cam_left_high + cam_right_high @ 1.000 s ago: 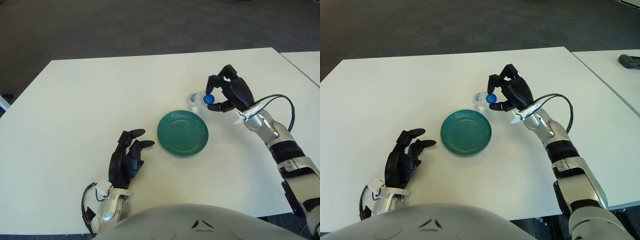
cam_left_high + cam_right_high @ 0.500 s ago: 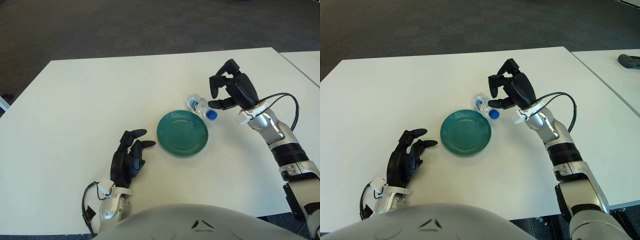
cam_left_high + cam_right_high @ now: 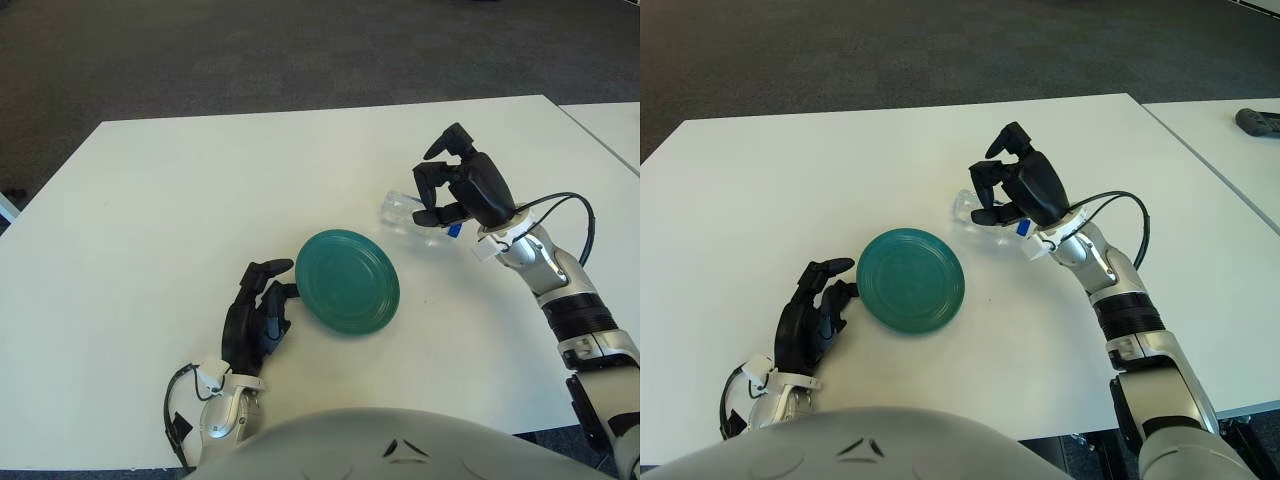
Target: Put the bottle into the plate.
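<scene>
**Bottle on its side by the right robot hand, plate over near the left one**

While the plate (image 3: pixel 347 282) sits on the white worktop (image 3: pixel 180 200), it looks tipped, with its left edge right up against the fingertips of the left robot hand (image 3: pixel 256 318). That hand is down at the near-left of the worktop, its dark fingers loosely spread toward the plate's rim; I can't tell if they actually touch it. It isn't gripping anything.

Over on the right, the bottle (image 3: pixel 412 214) is lying on its side on the worktop, clear body pointing left and the blue cap (image 3: pixel 1022 228) end tucked under the right robot hand (image 3: pixel 458 188). It's beside the plate, off to the plate's upper right, not in it. The right robot hand is curled over the cap end with one finger sticking up, but from these angles I honestly can't tell whether it's clamped on the bottle or just hovering over it.

Surface and room: plain white rectangular worktop, matte, nothing else on it but the plate and bottle. Behind it is dark grey carpet (image 3: pixel 300 50). A second white table (image 3: pixel 1230 140) butts in from the right with a narrow gap between, and a dark object (image 3: pixel 1260 122) sits at its far edge, too small to identify. A black cable (image 3: pixel 560 205) loops off the right wrist.
</scene>
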You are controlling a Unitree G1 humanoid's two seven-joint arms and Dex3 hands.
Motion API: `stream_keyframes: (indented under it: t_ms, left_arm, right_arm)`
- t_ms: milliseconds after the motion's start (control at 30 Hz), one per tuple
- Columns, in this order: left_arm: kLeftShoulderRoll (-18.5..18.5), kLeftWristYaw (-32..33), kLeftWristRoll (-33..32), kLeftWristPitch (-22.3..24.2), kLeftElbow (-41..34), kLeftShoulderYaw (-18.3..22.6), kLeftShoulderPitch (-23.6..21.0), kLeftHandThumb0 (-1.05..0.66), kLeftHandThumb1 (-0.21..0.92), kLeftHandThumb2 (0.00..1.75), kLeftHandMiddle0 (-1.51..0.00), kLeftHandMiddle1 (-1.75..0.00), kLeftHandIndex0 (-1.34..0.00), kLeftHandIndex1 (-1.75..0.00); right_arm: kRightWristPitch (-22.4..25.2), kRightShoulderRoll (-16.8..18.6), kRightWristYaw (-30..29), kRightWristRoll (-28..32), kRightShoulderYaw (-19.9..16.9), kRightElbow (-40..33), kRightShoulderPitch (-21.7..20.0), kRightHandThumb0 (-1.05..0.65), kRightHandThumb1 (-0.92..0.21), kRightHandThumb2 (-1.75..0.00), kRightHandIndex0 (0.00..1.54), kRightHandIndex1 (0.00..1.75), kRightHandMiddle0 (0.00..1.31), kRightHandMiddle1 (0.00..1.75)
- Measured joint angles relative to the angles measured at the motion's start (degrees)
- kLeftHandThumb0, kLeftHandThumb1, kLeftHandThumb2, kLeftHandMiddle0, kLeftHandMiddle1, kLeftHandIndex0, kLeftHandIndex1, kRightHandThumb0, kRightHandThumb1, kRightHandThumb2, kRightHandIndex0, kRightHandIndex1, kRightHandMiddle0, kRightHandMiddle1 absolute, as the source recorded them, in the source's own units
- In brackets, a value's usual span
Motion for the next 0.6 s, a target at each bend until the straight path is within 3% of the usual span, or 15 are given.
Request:
stream_keyframes:
  t_ms: [600]
  left_arm:
    - [-0.2,0.0,-0.4,-0.5,1.1,0.0,-1.2,-0.84,0.92,0.69,-0.64,-1.17,-0.36,-1.23]
  right_arm:
    - [-2.3,1.6,2.0,1.2,-1.3,-1.9,1.6,-0.25,-0.34,-1.32,1.28,1.75,1.04,1.75]
